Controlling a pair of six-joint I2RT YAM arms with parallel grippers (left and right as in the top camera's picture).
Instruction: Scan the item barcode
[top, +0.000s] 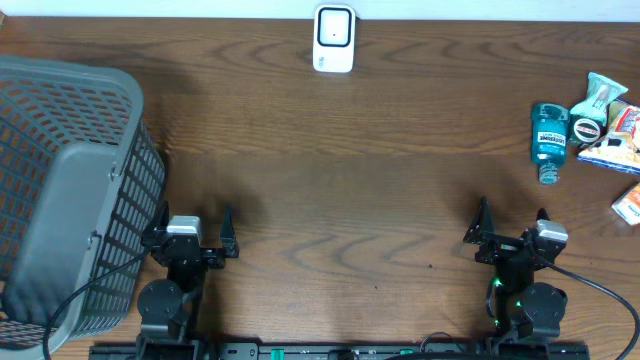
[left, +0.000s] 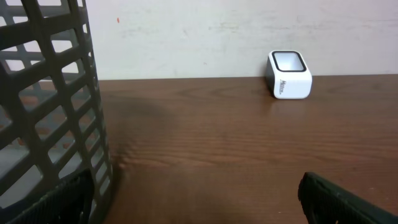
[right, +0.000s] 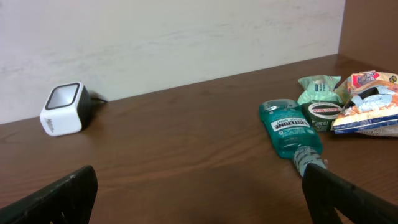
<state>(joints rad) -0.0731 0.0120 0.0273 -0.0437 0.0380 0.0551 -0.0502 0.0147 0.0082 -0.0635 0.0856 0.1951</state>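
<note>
Dark wood-grain tabletop (top: 330, 180) against a pale wall sets the scene as a two-armed robot faces a checkout chore. A teal mouthwash bottle (top: 549, 138) lies on its side near the table's right edge, cap toward the robot, its printed label facing up in the right wrist view (right: 287, 127). It looks a likely item to scan: rigid plastic, probably full and so fairly heavy for its size, smooth and apt to slip or roll. The flat-sided body below the neck seems the safest place to pinch, across the narrow width, leaving the label faces uncovered for the reader; where its barcode sits cannot be made out. Touching it on the right is a small round dark-green tub, with a pale green pouch (top: 603, 95) and crinkly snack packets (top: 612, 145) just beyond, soft and light by the look of them. The white barcode scanner (top: 333, 39) stands at the far edge, centre, well apart from the pile. The right gripper (top: 511, 222) rests near the front edge with its fingers spread wide and nothing between them; the left gripper (top: 197, 228) does likewise, just beside a tilted grey mesh basket (top: 70, 190) at the left.
</note>
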